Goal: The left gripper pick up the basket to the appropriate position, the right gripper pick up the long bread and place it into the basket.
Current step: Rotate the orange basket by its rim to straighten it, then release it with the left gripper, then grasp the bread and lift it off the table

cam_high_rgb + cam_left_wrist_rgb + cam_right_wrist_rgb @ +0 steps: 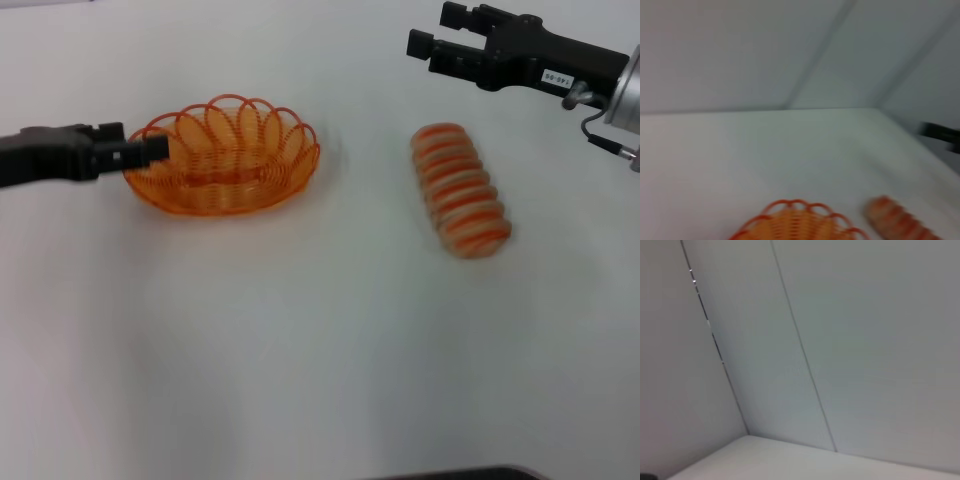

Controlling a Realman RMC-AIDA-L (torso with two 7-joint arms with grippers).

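The basket point(222, 158) is glossy orange wire with open loops. Beside it, the long bread point(460, 190) looks ridged and matt, on a smooth, matt white table point(300, 350).

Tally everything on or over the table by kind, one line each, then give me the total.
Baskets: 1, the orange wire basket
Breads: 1, the striped long bread
Grippers: 2, the left gripper at the basket's rim and the right gripper up behind the bread
Total: 4
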